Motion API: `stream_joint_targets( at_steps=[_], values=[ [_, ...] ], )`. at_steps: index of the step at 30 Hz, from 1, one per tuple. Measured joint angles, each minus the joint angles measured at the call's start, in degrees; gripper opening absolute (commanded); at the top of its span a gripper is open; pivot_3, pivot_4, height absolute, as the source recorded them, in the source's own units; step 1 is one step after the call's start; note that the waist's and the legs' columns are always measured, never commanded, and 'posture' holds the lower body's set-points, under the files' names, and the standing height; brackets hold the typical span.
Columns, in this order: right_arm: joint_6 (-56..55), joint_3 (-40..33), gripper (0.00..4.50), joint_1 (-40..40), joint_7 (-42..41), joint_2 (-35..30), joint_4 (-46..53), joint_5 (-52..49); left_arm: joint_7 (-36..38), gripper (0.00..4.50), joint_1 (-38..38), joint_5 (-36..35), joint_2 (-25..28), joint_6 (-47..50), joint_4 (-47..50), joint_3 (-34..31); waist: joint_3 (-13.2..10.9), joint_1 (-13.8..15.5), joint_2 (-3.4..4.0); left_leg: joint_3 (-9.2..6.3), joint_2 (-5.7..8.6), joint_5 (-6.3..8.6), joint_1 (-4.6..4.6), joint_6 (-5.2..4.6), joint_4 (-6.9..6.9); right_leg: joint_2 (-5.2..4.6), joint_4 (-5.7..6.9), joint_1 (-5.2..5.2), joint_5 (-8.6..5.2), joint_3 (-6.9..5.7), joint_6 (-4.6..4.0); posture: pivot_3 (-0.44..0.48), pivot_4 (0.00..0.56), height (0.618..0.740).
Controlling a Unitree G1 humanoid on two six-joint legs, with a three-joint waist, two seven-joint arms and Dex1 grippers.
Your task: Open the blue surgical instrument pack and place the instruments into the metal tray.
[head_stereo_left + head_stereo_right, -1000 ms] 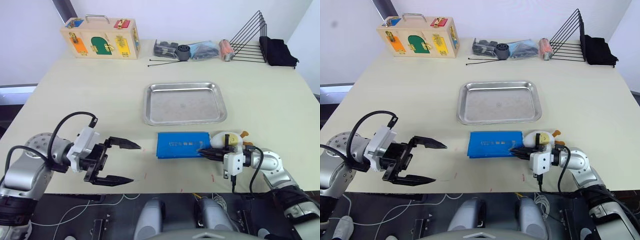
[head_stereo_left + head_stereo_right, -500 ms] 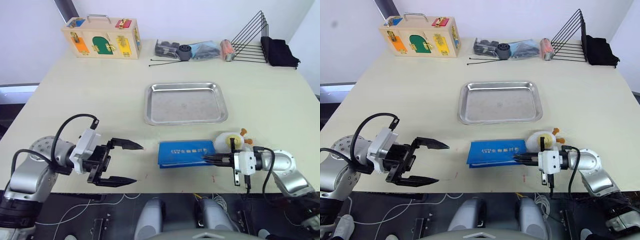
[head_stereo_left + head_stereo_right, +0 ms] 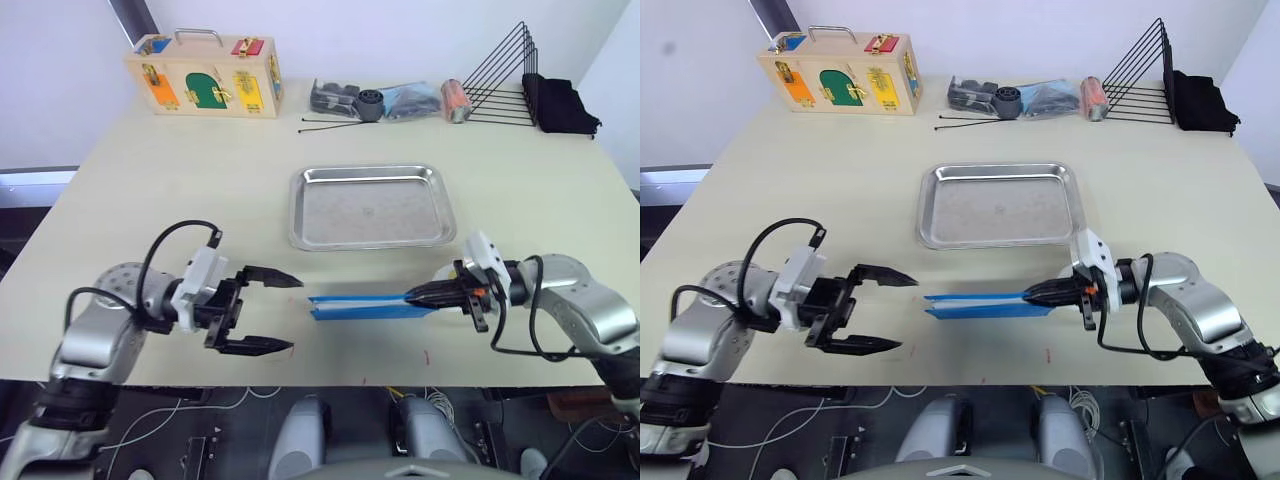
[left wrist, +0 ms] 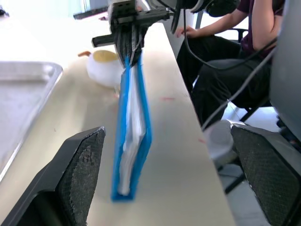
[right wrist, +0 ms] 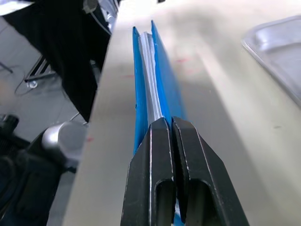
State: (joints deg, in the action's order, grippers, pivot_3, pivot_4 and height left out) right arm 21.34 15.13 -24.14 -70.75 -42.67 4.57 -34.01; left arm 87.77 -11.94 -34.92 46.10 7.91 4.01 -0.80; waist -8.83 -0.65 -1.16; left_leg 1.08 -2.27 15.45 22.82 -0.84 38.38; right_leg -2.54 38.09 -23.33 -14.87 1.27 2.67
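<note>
Head views: the blue surgical instrument pack (image 3: 368, 307) was seen edge-on, just in front of the metal tray (image 3: 369, 207), stood up on its long side rather than lying flat. Its right end was pinched by the right gripper (image 3: 418, 296), fingers pressed together on the fabric. The left gripper (image 3: 283, 312) was held level with the pack's left end, near it but apart, its two black fingers spread wide, nothing between them. The tray was seen bare. Behind the tray, along the far table edge, a wooden latch box (image 3: 203, 75), a cluster of dark small parts (image 3: 372, 100), two long black sticks (image 3: 328, 124), a black wire rack (image 3: 503, 78) and a black cloth (image 3: 559, 105) were noted.

Left wrist view: the pack (image 4: 132, 128) was seen end-on between the spread fingertips (image 4: 82, 170), blue covers slightly parted with pale lining between them. Its far end was clamped by the right gripper (image 4: 128, 51). A white egg-shaped toy (image 4: 104, 68) was seen just beside the pack's far end, on the tray side. A rim corner of the tray (image 4: 41, 75) was visible. A seated person (image 4: 235, 33) was seen beyond the table edge.

Right wrist view: the closed fingers (image 5: 156, 169) were seen gripping the pack (image 5: 162, 84) at its near end, grey-white lining showing between the blue covers. The instruments could not be made out.
</note>
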Motion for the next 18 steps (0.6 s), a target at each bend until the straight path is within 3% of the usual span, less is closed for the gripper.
stream_joint_targets(
  at_steps=[9, 18],
  values=[
    [-1.56, -1.48, 0.07, -3.14, -1.96, 4.60, -5.91, 4.67, -1.94, 4.50, -5.39, 4.52, -6.82, -1.19, -11.65, 1.53, 0.02, -0.16, -0.01, -0.02, 0.00, 0.00, 0.00, 0.00, 0.00, 0.01, 0.02, -0.01, 0.00, 0.00, 0.00, 0.000, 0.150, 0.740],
    [-1.78, -3.06, 0.07, -2.11, -2.68, 6.09, -5.62, 6.56, -2.01, 4.50, -5.81, 4.68, -10.06, 1.06, -12.05, 2.57, 0.02, -0.26, -0.01, -0.03, -0.01, 0.00, -0.01, 0.00, 0.00, 0.01, 0.05, -0.01, 0.01, 0.01, 0.00, 0.000, 0.150, 0.740]
  ],
)
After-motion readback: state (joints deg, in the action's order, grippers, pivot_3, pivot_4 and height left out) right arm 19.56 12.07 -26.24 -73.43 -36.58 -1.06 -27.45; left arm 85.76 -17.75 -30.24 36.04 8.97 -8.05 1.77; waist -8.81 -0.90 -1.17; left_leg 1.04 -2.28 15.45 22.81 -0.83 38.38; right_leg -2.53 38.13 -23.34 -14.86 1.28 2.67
